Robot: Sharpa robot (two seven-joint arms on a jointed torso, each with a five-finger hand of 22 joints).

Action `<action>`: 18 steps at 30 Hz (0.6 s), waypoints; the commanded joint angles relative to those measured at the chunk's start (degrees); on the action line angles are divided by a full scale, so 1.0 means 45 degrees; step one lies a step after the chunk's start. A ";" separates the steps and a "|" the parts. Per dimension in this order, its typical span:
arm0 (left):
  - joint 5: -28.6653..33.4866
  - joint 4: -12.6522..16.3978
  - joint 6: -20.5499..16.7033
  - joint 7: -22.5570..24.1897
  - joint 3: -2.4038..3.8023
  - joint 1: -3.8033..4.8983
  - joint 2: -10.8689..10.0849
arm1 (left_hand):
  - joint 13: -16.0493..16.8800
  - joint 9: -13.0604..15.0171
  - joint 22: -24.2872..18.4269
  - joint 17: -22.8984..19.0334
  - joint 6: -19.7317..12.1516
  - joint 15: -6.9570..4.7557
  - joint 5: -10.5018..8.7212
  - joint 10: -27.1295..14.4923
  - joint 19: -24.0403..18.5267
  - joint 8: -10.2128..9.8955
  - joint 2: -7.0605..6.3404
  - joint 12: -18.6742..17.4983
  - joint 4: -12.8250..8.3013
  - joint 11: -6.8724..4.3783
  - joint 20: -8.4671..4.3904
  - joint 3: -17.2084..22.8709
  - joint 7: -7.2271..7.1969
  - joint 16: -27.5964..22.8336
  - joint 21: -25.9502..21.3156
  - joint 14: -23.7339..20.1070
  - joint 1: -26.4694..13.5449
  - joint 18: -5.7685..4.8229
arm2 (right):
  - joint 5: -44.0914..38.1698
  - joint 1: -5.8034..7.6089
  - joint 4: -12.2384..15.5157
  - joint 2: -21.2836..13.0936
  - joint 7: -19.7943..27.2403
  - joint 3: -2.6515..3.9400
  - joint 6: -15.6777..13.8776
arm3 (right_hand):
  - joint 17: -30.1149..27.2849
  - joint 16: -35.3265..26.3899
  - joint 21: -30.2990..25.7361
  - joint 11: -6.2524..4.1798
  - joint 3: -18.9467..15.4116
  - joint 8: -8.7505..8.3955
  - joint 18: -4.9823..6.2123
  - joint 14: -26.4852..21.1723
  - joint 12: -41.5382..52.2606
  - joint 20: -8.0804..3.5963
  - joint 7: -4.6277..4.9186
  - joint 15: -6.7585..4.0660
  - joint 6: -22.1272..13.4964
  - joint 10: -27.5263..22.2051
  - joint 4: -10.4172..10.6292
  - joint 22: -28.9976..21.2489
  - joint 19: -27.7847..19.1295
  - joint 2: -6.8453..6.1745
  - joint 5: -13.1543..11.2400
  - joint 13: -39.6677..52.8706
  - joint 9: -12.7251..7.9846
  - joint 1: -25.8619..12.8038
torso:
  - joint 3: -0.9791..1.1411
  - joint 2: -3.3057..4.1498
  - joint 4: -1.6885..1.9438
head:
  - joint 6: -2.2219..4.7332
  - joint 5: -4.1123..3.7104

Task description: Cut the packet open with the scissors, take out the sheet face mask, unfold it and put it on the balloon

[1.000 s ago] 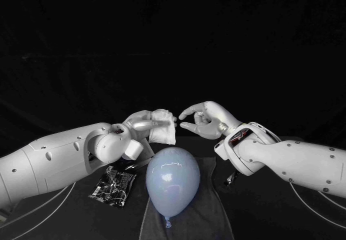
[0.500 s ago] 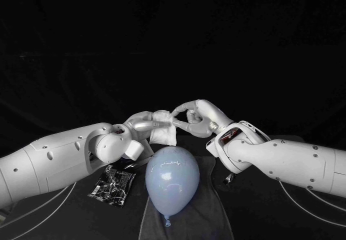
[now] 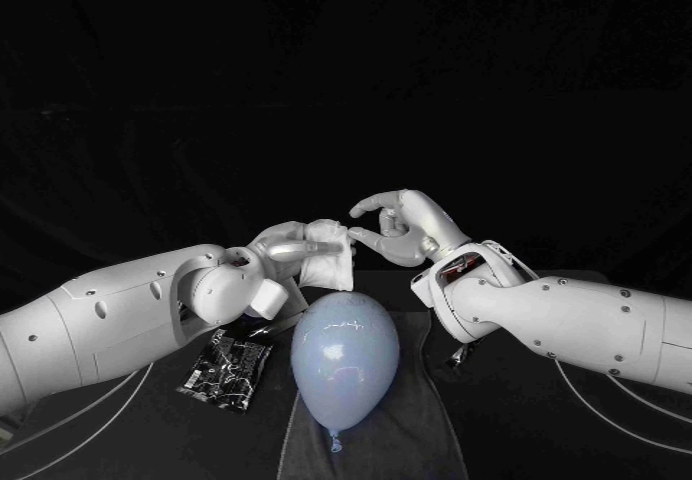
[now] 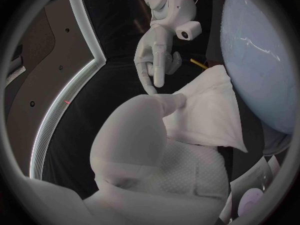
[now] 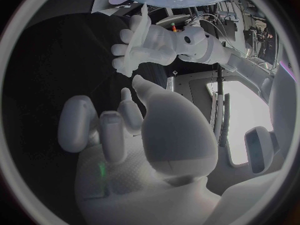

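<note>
My left hand (image 3: 293, 248) grips the folded white sheet mask (image 3: 333, 264) above the far end of the pale blue balloon (image 3: 346, 353); the mask (image 4: 206, 110) hangs from its thumb and fingers beside the balloon (image 4: 262, 50). My right hand (image 3: 400, 229) hovers just right of the mask's upper corner, thumb and finger curved toward each other with a small gap and nothing between them. From the left wrist, the right hand (image 4: 156, 55) points its fingers at that corner. From the right wrist, the left hand (image 5: 145, 41) holds the mask (image 5: 144, 16) beyond my right hand's fingers (image 5: 103, 130).
The balloon lies on a dark grey cloth (image 3: 397, 430) at the table's near middle. The cut black packet (image 3: 227, 370) lies left of it. A small dark object (image 3: 462, 356) sits at the cloth's right edge under my right arm.
My right hand moved left to the mask's upper corner, met it half a second ago, and now sits slightly higher beside it. The left hand and mask stayed nearly still.
</note>
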 commanded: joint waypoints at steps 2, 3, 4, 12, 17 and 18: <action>0.0090 0.0026 0.0260 0.0073 0.0011 0.0006 0.0028 | -0.0013 0.0020 -0.0015 0.0009 -0.0055 -0.0042 0.0021 -0.0071 0.0084 0.0009 0.0032 -0.0073 -0.0069 0.0011 -0.0007 0.0004 0.0055 -0.0038 0.0061 0.0004 -0.0137 0.0248 | 0.0056 0.0000 -0.0042 0.0090 -0.0254 0.0008 -0.0048 | 0.2302 0.0053 0.0031 0.0043 -0.0039 -0.0089 -0.0085 0.0985 0.0046 0.0118 -0.0003 0.0096 -0.0086 -0.0015 0.0071 0.2173 -0.0019 0.0029 0.0043 0.0115 -0.0024 -0.0143 | -0.0003 0.0003 -0.0001 | 0.0007 -0.0018; 0.0090 0.0027 0.0259 0.0073 0.0011 0.0006 0.0028 | -0.0013 0.0020 -0.0015 0.0009 -0.0055 -0.0042 0.0021 -0.0071 0.0084 0.0009 0.0032 -0.0073 -0.0069 0.0011 -0.0007 0.0004 0.0055 -0.0038 0.0061 0.0004 -0.0137 0.0248 | 0.0059 0.0000 -0.0049 0.0103 -0.0274 0.0008 -0.0008 | 0.2305 0.0054 0.0028 0.0044 -0.0043 -0.0088 -0.0084 0.0985 0.0051 0.0119 -0.0004 0.0097 -0.0081 -0.0014 0.0076 0.2172 -0.0021 0.0028 0.0044 0.0119 -0.0024 -0.0151 | -0.0004 0.0003 0.0001 | 0.0007 -0.0018; 0.0090 0.0028 0.0257 0.0072 0.0011 0.0006 0.0028 | -0.0013 0.0020 -0.0015 0.0009 -0.0055 -0.0042 0.0021 -0.0071 0.0084 0.0009 0.0032 -0.0073 -0.0069 0.0011 -0.0007 0.0004 0.0055 -0.0038 0.0061 0.0004 -0.0137 0.0248 | 0.0061 0.0000 -0.0056 0.0118 -0.0302 0.0008 0.0045 | 0.2305 0.0054 0.0028 0.0044 -0.0043 -0.0088 -0.0084 0.0985 0.0051 0.0119 -0.0004 0.0097 -0.0081 -0.0014 0.0076 0.2172 -0.0021 0.0028 0.0044 0.0119 -0.0024 -0.0151 | -0.0005 0.0004 0.0002 | 0.0007 -0.0017; 0.0090 0.0035 0.0219 0.0079 0.0011 0.0006 0.0026 | -0.0013 0.0021 -0.0021 0.0010 -0.0057 -0.0042 0.0021 -0.0072 0.0087 0.0010 0.0013 -0.0071 -0.0091 0.0011 -0.0011 -0.0006 0.0051 -0.0043 0.0058 0.0004 -0.0145 0.0246 | 0.0503 0.0000 -0.0115 0.0203 -0.0426 0.0006 0.0381 | 0.2297 0.0054 -0.0040 0.0047 -0.0213 -0.0083 -0.0064 0.0977 0.0089 0.0152 -0.0015 0.0110 -0.0006 -0.0055 0.0289 0.2150 -0.0063 0.0034 0.0042 0.0135 -0.0032 -0.0422 | -0.0014 -0.0001 0.0001 | -0.0011 -0.0026; 0.0090 0.0043 0.0231 0.0083 0.0011 0.0006 0.0033 | -0.0013 0.0021 -0.0025 0.0011 -0.0063 -0.0042 0.0022 -0.0078 0.0092 0.0008 0.0006 -0.0073 -0.0107 0.0011 -0.0014 -0.0008 0.0048 -0.0048 0.0056 0.0001 -0.0149 0.0244 | 0.0627 0.0000 -0.0146 0.0261 -0.0500 0.0006 0.0530 | 0.2289 0.0051 -0.0037 0.0047 -0.0245 -0.0084 -0.0063 0.0974 0.0096 0.0156 -0.0019 0.0112 0.0000 -0.0060 0.0322 0.2150 -0.0065 0.0031 0.0043 0.0137 -0.0033 -0.0461 | -0.0005 0.0001 0.0004 | -0.0033 -0.0015; 0.0090 0.0045 0.0233 0.0083 0.0011 0.0006 0.0034 | -0.0013 0.0021 -0.0025 0.0011 -0.0063 -0.0042 0.0022 -0.0078 0.0092 0.0008 0.0006 -0.0073 -0.0107 0.0011 -0.0014 -0.0008 0.0048 -0.0048 0.0056 0.0001 -0.0149 0.0244 | 0.0636 0.0000 -0.0151 0.0269 -0.0512 0.0006 0.0563 | 0.2289 0.0051 -0.0040 0.0045 -0.0252 -0.0077 -0.0062 0.0973 0.0097 0.0157 -0.0024 0.0111 0.0014 -0.0062 0.0332 0.2149 -0.0066 0.0037 0.0043 0.0137 -0.0031 -0.0469 | -0.0005 0.0001 0.0004 | -0.0033 -0.0015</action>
